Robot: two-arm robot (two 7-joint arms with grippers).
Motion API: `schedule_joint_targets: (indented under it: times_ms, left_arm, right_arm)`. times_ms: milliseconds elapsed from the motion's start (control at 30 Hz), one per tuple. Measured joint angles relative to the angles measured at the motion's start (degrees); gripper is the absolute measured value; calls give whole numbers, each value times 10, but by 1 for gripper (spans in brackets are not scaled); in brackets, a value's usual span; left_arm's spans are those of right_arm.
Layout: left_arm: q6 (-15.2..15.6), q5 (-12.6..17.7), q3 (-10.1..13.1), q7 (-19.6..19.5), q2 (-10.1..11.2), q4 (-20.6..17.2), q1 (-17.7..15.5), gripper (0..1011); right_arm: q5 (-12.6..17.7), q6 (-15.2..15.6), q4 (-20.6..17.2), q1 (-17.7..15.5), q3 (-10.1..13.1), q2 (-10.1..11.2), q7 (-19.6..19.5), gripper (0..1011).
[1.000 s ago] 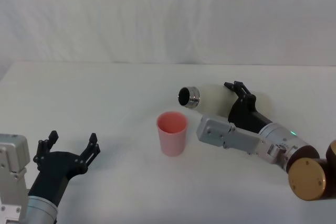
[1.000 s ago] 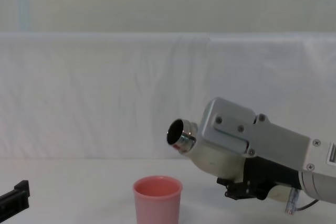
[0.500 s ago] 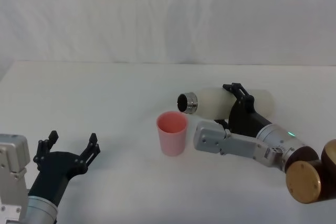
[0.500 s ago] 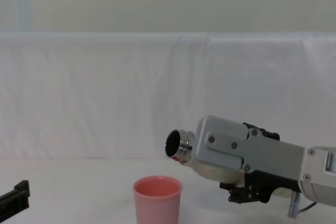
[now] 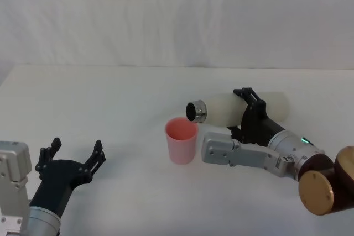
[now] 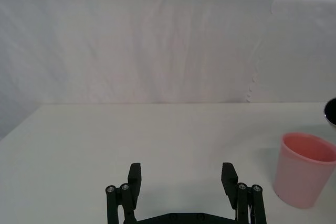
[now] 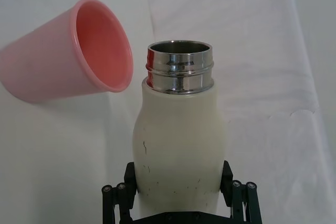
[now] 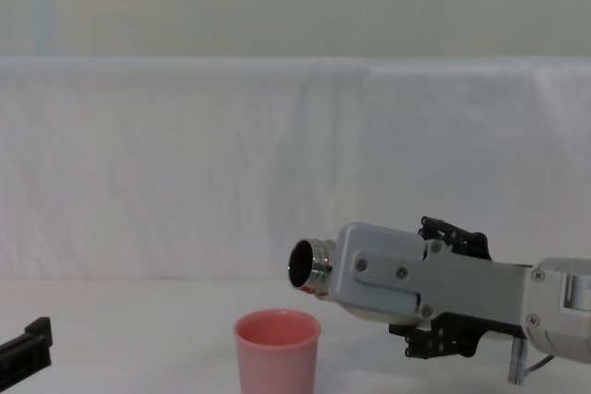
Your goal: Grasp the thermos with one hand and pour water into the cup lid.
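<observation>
The cream-white thermos (image 5: 221, 109) lies nearly horizontal in the air, held by my right gripper (image 5: 247, 110), which is wide open around its body. Its open steel neck (image 8: 307, 267) points left, just above and right of the cup lid's rim. The salmon-pink cup lid (image 5: 181, 140) stands upright on the white table; it also shows in the chest view (image 8: 276, 351) and beside the thermos (image 7: 178, 145) in the right wrist view (image 7: 79, 51). No water is visible. My left gripper (image 5: 71, 160) rests open low at the near left, far from both; the cup lid (image 6: 305, 168) shows off to its side.
A white table (image 5: 110, 98) covered in cloth spreads all around, with a white draped backdrop (image 5: 177, 15) behind. My right arm's grey link (image 5: 243, 156) lies low just right of the cup lid.
My right gripper has tipped the thermos further down, from tilted upward to almost level, and brought its neck lower and closer to the cup lid's rim. The left arm has not moved.
</observation>
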Motion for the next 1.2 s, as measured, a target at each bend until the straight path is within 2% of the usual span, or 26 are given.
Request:
schedule_joint_targets:
  times_ms: [1200]
  left_arm:
    - [0, 0, 0, 0, 0, 0, 0, 1001]
  right_arm:
    - [-42, 3, 12, 15, -20, 2, 4, 950]
